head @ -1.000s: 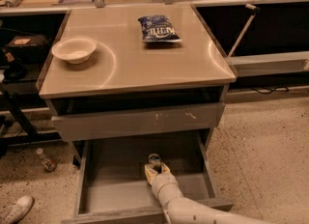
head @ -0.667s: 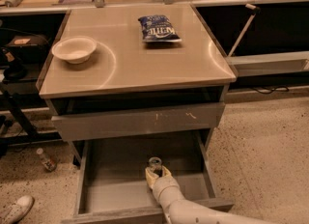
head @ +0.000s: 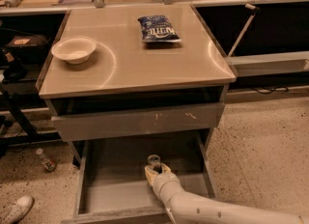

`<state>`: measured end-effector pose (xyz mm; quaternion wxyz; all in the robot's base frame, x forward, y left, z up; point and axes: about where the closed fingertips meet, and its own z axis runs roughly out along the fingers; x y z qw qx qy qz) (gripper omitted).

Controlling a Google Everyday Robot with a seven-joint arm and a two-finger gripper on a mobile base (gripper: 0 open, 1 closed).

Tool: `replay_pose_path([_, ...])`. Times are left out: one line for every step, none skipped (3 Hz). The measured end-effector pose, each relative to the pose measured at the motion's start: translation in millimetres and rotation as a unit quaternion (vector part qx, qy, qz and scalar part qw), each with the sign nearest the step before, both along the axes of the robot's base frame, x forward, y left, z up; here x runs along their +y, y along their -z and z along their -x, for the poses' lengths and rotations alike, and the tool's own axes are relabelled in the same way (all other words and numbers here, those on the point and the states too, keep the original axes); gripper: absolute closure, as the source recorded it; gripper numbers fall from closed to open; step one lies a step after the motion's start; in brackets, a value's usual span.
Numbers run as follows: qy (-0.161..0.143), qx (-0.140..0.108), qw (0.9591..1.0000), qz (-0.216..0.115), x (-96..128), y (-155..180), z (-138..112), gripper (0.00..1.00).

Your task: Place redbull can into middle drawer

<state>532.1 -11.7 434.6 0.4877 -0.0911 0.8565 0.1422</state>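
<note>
One raised camera looks down at cabinet (head: 130, 68), seemingly near (tool (head: 155, 170) inside middle drawer (head: 116, 189)).

We look down on a grey cabinet whose tan top (head: 145, 68) carries a white bowl (head: 74, 49) near the left edge and a blue chip bag (head: 158, 29) lying flat towards the back. Below it a shut drawer front (head: 137, 120) shows pale scratch marks. Under that, the middle drawer (head: 111, 189) is pulled out, and the redbull can (head: 154, 160) stands upright on its floor. The gripper (head: 155, 170) is inside this drawer, right against the can's lower part, on a pale arm (head: 217, 211) coming in from the lower right. On the speckled floor (head: 260, 141) at left lie a small bottle (head: 47, 160) and a white shoe (head: 17, 209).
</note>
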Motion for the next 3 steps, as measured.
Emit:
replay_pose_path([-0.039,0.035,0.9985,0.017,4,2,0,1.0])
replay_pose_path([-0.091,0.086,0.9914,0.04,10,10,8,1.0])
replay_pose_path([-0.127,0.124,0.9824,0.058,13,15,13,1.0])
